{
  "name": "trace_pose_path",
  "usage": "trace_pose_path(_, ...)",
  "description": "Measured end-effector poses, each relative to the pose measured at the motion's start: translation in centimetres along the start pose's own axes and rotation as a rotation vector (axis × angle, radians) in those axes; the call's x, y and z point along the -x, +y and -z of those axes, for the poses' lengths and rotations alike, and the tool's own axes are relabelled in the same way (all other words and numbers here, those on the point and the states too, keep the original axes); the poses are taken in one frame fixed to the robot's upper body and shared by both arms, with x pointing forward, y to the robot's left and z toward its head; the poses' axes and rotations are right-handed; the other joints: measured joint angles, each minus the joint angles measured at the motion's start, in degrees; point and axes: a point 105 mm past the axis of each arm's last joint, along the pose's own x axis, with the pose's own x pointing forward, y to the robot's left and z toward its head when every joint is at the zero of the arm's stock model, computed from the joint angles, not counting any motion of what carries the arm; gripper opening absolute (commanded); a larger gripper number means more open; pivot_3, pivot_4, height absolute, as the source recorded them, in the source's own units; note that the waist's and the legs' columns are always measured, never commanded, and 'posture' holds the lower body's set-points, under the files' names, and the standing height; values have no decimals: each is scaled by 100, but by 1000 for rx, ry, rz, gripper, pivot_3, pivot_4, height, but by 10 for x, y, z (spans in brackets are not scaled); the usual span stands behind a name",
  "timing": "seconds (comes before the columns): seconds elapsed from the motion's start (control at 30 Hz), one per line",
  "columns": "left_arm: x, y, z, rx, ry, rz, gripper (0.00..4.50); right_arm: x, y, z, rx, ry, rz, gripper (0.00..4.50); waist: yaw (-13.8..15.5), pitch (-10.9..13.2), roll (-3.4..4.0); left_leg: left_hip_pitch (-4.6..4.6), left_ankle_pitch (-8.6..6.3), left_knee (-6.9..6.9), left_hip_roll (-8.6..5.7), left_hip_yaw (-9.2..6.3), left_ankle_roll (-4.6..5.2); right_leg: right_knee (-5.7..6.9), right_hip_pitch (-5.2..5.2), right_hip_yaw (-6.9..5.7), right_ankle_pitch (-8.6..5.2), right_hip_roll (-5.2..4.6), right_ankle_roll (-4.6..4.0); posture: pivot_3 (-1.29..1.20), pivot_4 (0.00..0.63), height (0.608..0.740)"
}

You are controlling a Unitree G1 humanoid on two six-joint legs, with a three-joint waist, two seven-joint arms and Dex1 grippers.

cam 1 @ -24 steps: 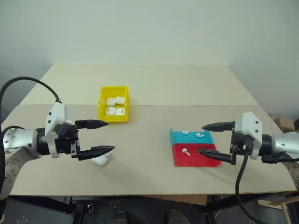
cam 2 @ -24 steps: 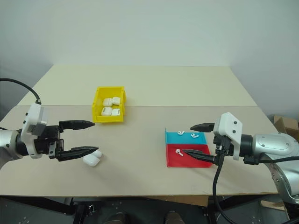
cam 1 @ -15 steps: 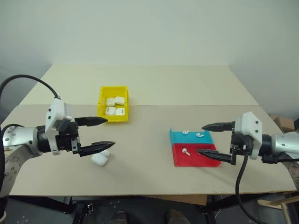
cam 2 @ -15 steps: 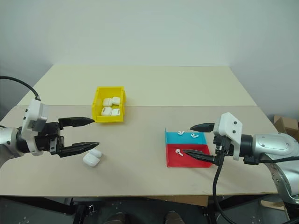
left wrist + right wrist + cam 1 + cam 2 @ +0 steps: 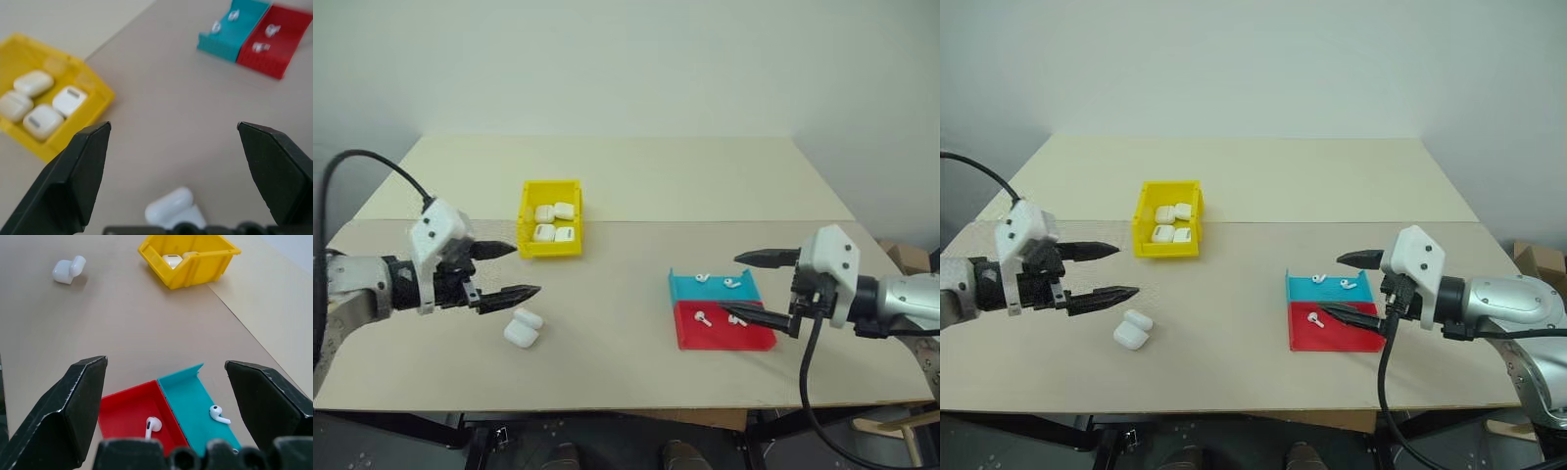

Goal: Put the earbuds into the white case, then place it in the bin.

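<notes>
From the head camera, your left gripper [image 5: 506, 271] has drawn back from the small glossy white open-lidded case [image 5: 523, 328], jaws apart and empty; the pickup has yet to begin. The right gripper [image 5: 766, 288], also apart, has shifted slightly above the flat blue-and-red tray [image 5: 756, 338].

Left wrist: four closed white cases [image 5: 41, 100] in the bright yellow plastic bin [image 5: 97, 105].

Right wrist: two tiny white earbuds [image 5: 152, 425] visible; the head view shows four.
</notes>
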Motion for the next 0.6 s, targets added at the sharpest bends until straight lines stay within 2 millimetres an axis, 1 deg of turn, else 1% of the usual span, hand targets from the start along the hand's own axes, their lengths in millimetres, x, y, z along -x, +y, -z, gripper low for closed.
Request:
trace_pose_path(0.07, -4, 12, -2, 53, 54, -76, 4500, -1, 1, -1, -1, 5, 10, 4479, 30, 0, 0, 1, 0, 4, -1, -3, 0, 0, 6, -2, 1, 0, 2, 0, 150, 740)
trace_pose_path(0.17, -14, 28, -7, 142, 41, -186, 4500, -3, 1, 0, -6, 1, 22, 4479, 27, -2, -2, -7, 0, 7, -2, -5, 0, -2, 4, -2, 2, 0, 3, 0, 150, 740)
trace_pose_path(0.23, -25, 34, 2, 133, 94, -290, 4500, -5, 2, 1, -13, 6, 27, 4479, 17, -2, -3, -9, 0, 6, -2, -5, 0, -2, 2, -1, 1, 0, 4, 0, 150, 740)
trace_pose_path(0.3, -33, 33, 10, 162, 158, -307, 4500, -5, 1, 1, -21, 6, 41, 4479, -4, 0, -6, -20, 0, 6, -2, -9, 0, 1, -11, -2, 2, 4, 3, 0, 150, 740)
trace_pose_path(0.33, -34, 34, 9, 184, 167, -310, 4500, -6, 1, 2, -27, 5, 47, 4479, -7, 0, -6, -20, 0, 5, -2, -9, 0, 2, -12, -2, 2, 4, 3, 0, 150, 740)
trace_pose_path(0.43, -29, 40, -4, 249, 208, -312, 4500, -6, 1, 3, -38, 10, 51, 4479, 8, 1, -8, -17, 0, 9, -5, -14, 0, 3, -5, -5, 2, 3, 3, 0, 150, 740)
trace_pose_path(0.47, -26, 41, -5, 274, 243, -296, 4500, -7, 1, 3, -37, 8, 53, 4479, 3, 1, -8, -18, 0, 10, -5, -15, 0, 0, -5, -6, 2, 3, 4, 0, 150, 740)
trace_pose_path(0.6, -16, 35, 9, 332, 449, -202, 4500, -8, 4, 2, -47, -4, 48, 4479, -24, 1, -7, -15, 0, 6, -4, -15, 0, 4, -8, -3, 1, 3, 5, 0, 150, 740)
